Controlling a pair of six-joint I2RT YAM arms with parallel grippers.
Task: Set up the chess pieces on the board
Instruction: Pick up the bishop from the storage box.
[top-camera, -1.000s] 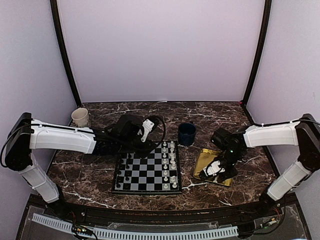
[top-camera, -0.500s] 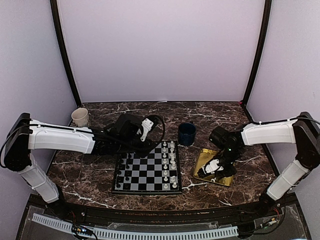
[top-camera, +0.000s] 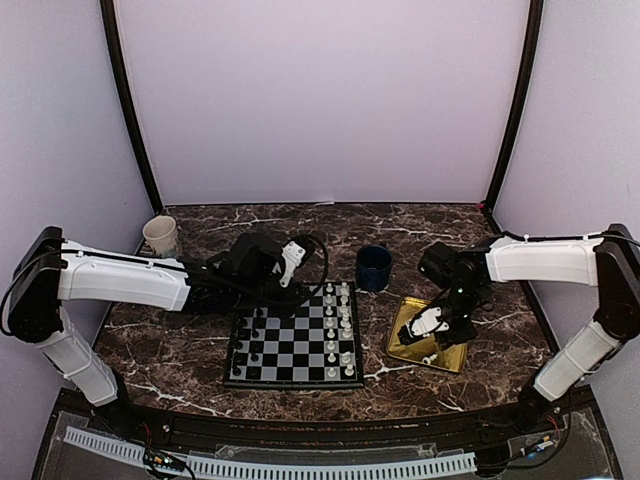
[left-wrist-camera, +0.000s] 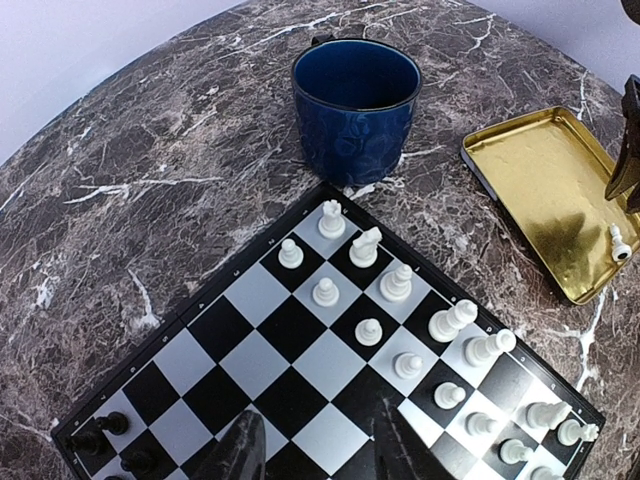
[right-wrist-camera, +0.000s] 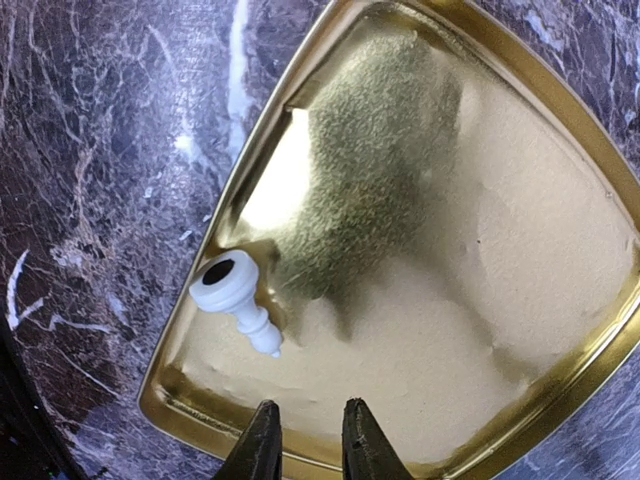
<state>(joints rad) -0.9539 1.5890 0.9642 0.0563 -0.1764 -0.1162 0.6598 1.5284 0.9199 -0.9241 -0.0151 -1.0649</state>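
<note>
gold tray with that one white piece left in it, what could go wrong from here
1. The white piece lies on its side close to the gold tray's rim; the right fingers, empty and barely apart, could pinch badly and let it skid or flick away.
2. The white pieces on the board stand packed together, so setting another down might topple neighbours.

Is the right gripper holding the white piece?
No, the white piece lies on its side in the gold tray, clear of the right gripper.

Pale lilac walls (top-camera: 320, 100) with black corner posts (top-camera: 130, 110) enclose a dark marble tabletop (top-camera: 200, 225).
</note>
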